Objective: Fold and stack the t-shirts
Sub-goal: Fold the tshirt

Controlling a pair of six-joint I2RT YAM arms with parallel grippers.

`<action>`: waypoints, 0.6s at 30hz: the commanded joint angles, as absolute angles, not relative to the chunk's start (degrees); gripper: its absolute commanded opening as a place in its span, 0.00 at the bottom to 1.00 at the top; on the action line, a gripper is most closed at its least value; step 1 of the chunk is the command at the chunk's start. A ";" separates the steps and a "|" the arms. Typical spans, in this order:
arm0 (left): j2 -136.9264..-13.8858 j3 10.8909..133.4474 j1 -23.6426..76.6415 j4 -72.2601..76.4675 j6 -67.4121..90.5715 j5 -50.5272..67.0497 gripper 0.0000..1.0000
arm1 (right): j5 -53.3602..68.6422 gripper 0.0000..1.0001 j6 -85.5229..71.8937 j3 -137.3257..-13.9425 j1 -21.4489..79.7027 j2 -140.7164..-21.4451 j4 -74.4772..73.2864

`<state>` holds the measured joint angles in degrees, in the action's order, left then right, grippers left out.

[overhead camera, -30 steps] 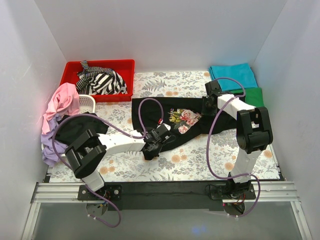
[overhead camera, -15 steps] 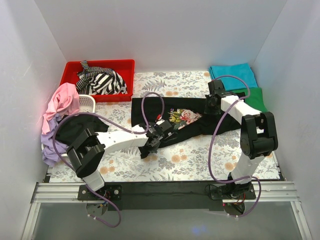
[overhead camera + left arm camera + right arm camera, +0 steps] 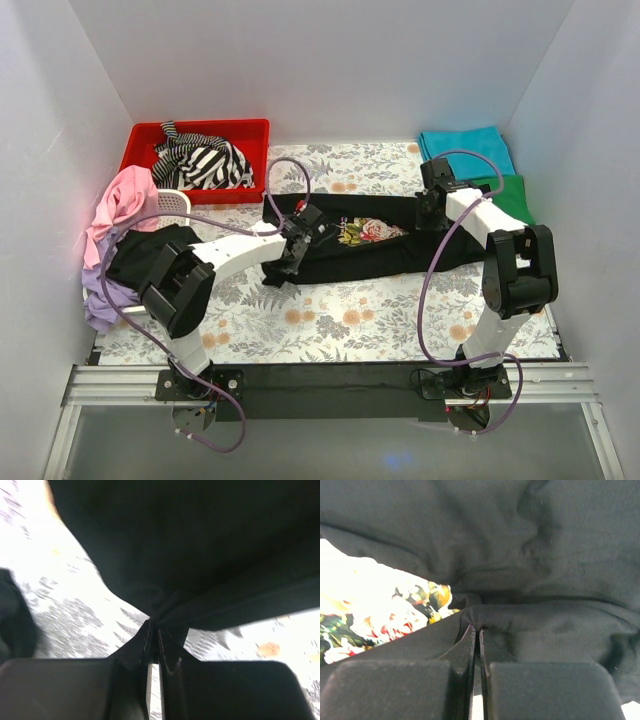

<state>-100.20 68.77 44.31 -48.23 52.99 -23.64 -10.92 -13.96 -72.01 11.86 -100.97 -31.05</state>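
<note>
Floral-cloth table [image 3: 330, 320]: left end effector [image 3: 288, 258] and right end effector [image 3: 428, 212] each pinched black rose-print t-shirt [image 3: 360, 262] edge; thin bite could slip, skewing fold.

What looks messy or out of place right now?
The pink shirt and lilac shirt lie crumpled at the left edge in and over the white basket; the striped shirt sits bunched in the red bin. Nothing looks damaged.

Robot lab booth; blank white walls [image 3: 330, 70], aluminium rail [image 3: 110, 385], floral-cloth table [image 3: 330, 325]
</note>
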 commanded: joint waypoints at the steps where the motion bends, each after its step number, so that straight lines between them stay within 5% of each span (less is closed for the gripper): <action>1: -99.75 72.24 40.27 -48.70 46.85 -27.86 0.00 | -15.30 0.01 -11.34 -71.64 10.72 -97.48 -33.92; 18: -106.35 78.49 35.33 -49.74 42.10 -33.21 0.04 | -17.93 0.01 -9.41 -65.92 8.97 -94.48 -35.95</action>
